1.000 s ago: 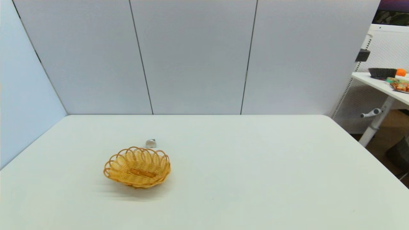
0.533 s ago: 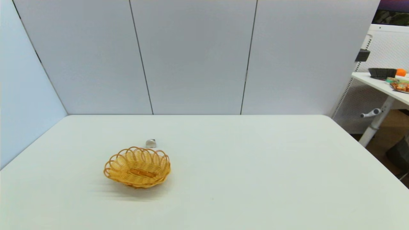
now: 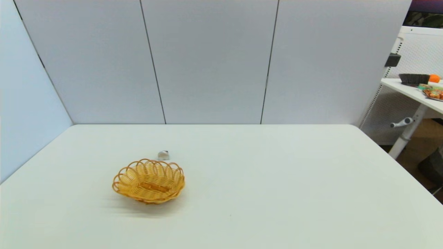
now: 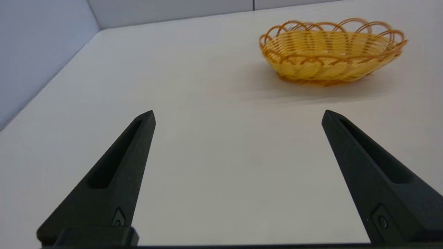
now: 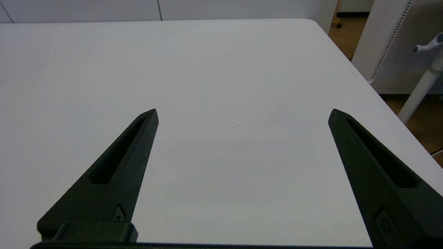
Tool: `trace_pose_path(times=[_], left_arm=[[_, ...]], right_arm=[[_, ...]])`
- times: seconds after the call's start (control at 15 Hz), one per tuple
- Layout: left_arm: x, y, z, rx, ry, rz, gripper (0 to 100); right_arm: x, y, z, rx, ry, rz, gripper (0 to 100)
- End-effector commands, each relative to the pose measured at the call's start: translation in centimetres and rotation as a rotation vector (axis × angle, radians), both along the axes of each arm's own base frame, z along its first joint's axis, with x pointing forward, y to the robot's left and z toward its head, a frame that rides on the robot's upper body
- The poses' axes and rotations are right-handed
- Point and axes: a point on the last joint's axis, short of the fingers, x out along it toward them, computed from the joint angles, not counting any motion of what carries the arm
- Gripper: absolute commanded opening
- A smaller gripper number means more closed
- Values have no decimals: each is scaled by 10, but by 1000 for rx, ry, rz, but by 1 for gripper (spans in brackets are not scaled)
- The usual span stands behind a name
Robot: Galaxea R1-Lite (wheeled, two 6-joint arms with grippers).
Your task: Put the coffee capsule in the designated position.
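A wicker basket (image 3: 148, 181) sits on the white counter (image 3: 277, 180), left of centre, and it holds nothing. The capsule (image 3: 163, 155) lies on the counter just behind the basket's far rim, close to it but apart, so the basket stands between the robot and the capsule. Off to the right stands a second desk (image 3: 413, 90) with a dark tray (image 3: 413, 79) and an orange (image 3: 434, 78) on it.

Nothing on the counter has moved over the last second: basket and capsule lie as before.

The capsule is too small to tell which way its dome points or how its axis runs.

The left end effector (image 4: 238, 116) hangs low over the counter, fingers spread wide, the basket ahead of it. The right end effector (image 5: 243, 114) is likewise spread wide over bare counter near the right edge.
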Motion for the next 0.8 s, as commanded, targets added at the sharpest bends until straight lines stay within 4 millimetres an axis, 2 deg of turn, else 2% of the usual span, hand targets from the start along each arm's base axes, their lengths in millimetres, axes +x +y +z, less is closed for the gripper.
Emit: trace_pose_path(times=[0.07, 0.8], left_arm=[[-4, 0, -5, -66, -26, 10, 100], [-4, 1, -5, -87, -24, 19, 100]], right_arm=[[0, 0, 0, 0, -1, 0, 100], [0, 0, 0, 0, -1, 0, 100]])
